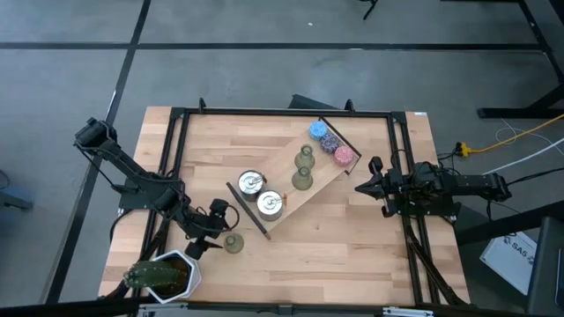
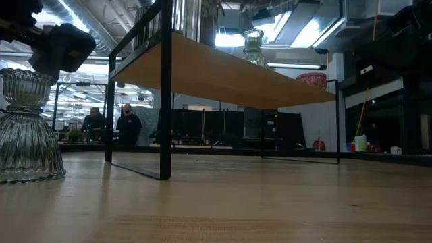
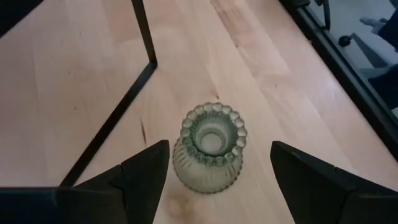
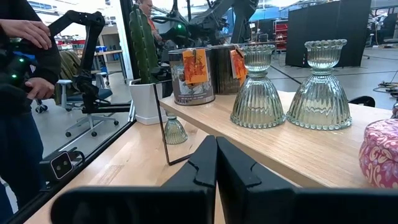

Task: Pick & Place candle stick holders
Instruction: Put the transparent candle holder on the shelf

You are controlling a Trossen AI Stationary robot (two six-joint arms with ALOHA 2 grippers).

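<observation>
Near the table's left front, the left gripper [image 1: 220,236] hovers, fingers apart, straddling a candle stick holder [image 1: 233,243] standing free on the tabletop, just off the raised shelf [image 1: 286,207] where two more holders [image 1: 304,167] stand beside tins [image 1: 261,194]. A potted cactus [image 1: 159,275] crowds close by. At right, the right gripper [image 1: 363,187] waits, fingers together.

Ribbed green glass candle stick holders [image 3: 208,149]; pink floral-patterned puck [image 4: 379,152].

Ribbed, glossy green glass candle stick holders [image 4: 258,87] stand on a smooth pale wooden shelf [image 4: 323,149] beside shiny metal tins [image 4: 193,76].
</observation>
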